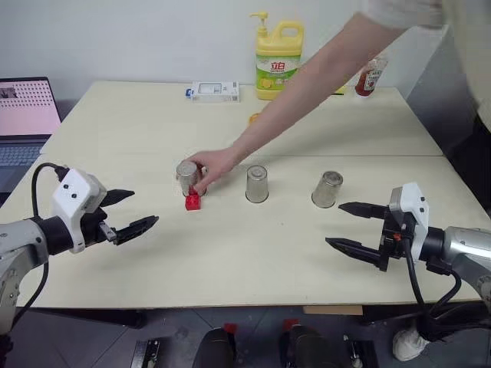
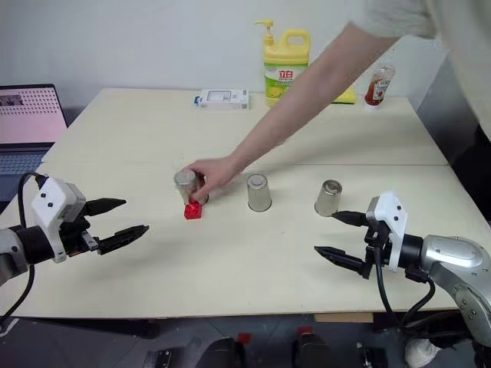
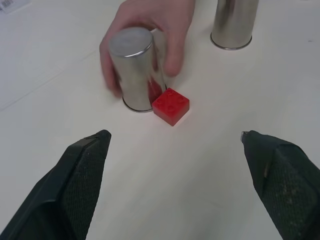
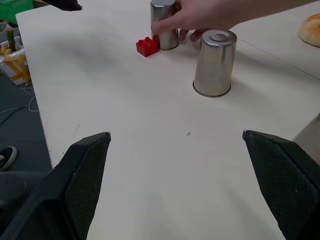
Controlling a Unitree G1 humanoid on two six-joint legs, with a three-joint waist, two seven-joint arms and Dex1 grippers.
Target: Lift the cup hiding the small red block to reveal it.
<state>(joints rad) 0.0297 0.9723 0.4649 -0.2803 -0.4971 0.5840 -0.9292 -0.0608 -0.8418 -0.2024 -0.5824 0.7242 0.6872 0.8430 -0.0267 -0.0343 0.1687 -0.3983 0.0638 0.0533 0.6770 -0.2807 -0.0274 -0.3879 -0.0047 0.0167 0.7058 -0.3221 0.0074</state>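
Left gripper [image 1: 132, 211]: hovering near-left, fingers spread, grasping nothing. Cup [image 1: 187, 177]: standing inverted, a person's hand [image 1: 212, 166] gripping it. Small red block [image 1: 192, 202]: lying exposed, touching the cup's near side. Right gripper [image 1: 349, 228]: hovering near-right, spread, empty.

Three shiny metal cups on table, all upside down: left cup [image 1: 186, 177], middle cup [image 1: 257, 184], right cup [image 1: 327, 189]. One small red block [image 1: 192, 202]. One person's hand [image 1: 212, 166]. Two robot grippers: left gripper [image 1: 129, 212], right gripper [image 1: 350, 227]. One yellow soap bottle [image 1: 278, 59]. One red sauce bottle [image 1: 371, 77]. One small white box [image 1: 215, 91]. One laptop [image 1: 23, 123].
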